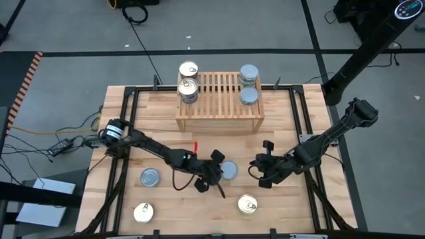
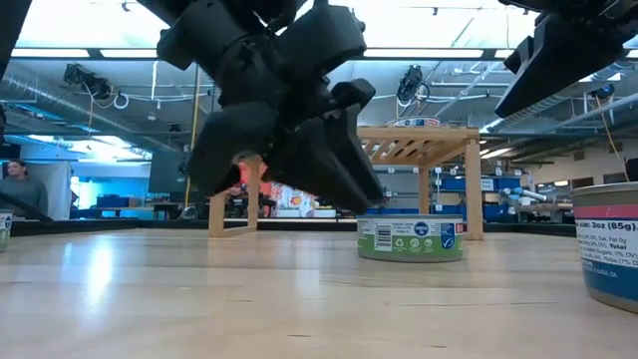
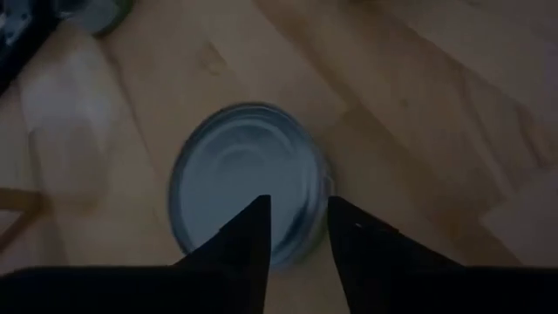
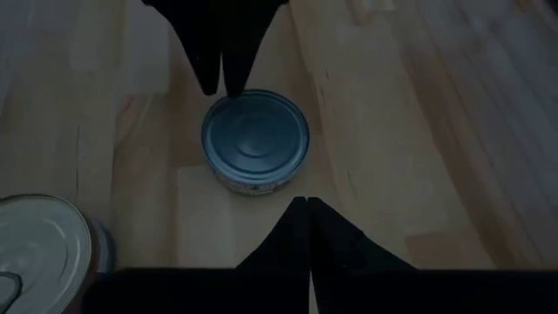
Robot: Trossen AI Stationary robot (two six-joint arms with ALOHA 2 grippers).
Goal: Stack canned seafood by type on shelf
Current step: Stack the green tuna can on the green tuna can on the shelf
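Note:
A silver-topped tin (image 3: 244,174) stands on the plank table (image 1: 299,206) in front of the shelf (image 1: 219,99); the high view (image 1: 230,170) and right wrist view (image 4: 255,139) also show this tin. My left gripper (image 3: 299,209) is open by a narrow gap, slanting down over the tin's lid. My right gripper (image 4: 307,202) is shut and hangs above the table to the tin's right (image 1: 259,166), holding nothing. On the shelf's slatted top stand gold-topped tins (image 1: 188,79) at the left and silver-topped tins (image 1: 249,85) at the right. My left gripper's fingertips (image 3: 260,214) stand over the silver-topped tin's lid near its rim (image 3: 305,240), coming slantwise from above and from the table's left. The gap between them is narrower than the tin. Whether they touch the lid, I cannot tell.
Loose tins stand on the table: a silver-topped one (image 1: 150,177) and a gold-topped one (image 1: 143,212) at the near left, another gold-topped one (image 1: 248,204) near the front. A person (image 2: 20,187) sits in the room beyond the table.

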